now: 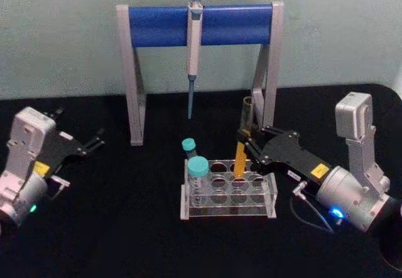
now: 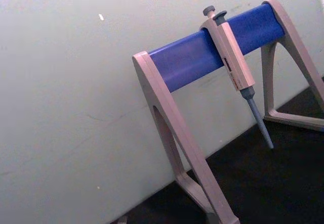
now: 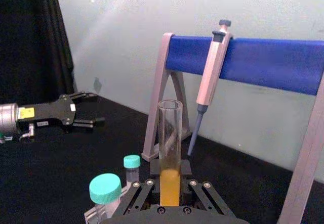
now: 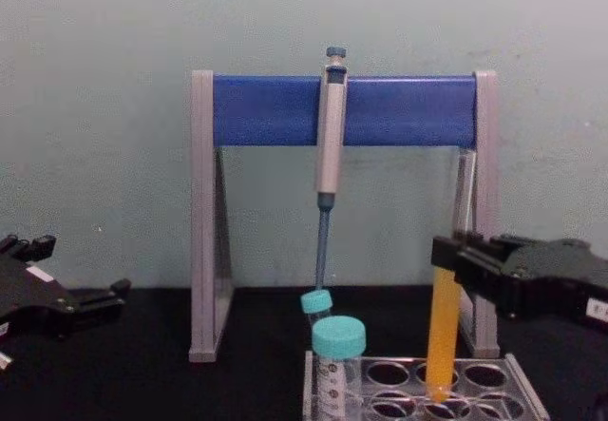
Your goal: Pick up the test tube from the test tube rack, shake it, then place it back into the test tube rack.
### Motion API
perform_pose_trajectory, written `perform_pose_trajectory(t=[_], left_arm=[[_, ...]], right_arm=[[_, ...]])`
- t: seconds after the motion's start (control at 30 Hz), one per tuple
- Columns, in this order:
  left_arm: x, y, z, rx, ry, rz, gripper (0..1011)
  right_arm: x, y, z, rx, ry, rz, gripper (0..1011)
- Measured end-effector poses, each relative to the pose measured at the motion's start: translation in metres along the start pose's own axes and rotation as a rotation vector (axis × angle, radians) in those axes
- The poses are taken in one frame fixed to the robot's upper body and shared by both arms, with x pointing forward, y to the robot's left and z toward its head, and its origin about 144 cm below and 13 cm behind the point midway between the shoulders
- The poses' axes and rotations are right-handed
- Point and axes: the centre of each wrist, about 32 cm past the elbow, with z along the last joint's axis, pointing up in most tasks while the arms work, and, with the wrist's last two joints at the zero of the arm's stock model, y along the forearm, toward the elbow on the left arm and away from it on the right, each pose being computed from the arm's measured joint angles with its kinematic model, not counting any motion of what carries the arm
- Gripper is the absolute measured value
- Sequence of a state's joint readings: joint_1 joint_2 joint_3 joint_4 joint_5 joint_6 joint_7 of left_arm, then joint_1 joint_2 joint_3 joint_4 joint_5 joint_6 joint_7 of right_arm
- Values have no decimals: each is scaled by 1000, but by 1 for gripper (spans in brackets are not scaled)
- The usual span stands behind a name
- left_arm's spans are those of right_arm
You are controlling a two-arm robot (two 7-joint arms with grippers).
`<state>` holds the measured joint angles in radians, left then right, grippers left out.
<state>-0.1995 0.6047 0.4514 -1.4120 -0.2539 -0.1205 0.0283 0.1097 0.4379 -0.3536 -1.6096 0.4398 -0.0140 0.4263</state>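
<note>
Right gripper (image 1: pixel 246 141) clamped on the test tube (image 1: pixel 242 147), its round bottom at a back-row hole of the test tube rack (image 1: pixel 229 191).

Judging by the pinch at mid-height, the tube wants moving dead vertical so the glass clears the hole rim. The left gripper (image 1: pixel 95 144) sits parked and open on the desk (image 1: pixel 113 228). Count: one glass tube, two teal-capped tubes (image 1: pixel 196 171), one rack, one pipette (image 1: pixel 194 46) on its stand (image 1: pixel 163 26).

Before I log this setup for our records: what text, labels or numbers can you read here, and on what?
None can be read.
Yellow sticker on the left gripper: too blurred.
Yellow sticker and white label on the right gripper: too blurred.
Markings on the large teal-capped tube: too small.
</note>
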Motion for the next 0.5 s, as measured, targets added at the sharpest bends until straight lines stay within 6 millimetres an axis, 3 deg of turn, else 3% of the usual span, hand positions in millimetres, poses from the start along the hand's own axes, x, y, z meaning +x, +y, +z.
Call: perform_pose_trajectory(t=[0.5], left_arm=[[0, 0, 0, 0, 0, 0, 1001]], right_arm=[[0, 1, -11, -26, 5, -14, 228]])
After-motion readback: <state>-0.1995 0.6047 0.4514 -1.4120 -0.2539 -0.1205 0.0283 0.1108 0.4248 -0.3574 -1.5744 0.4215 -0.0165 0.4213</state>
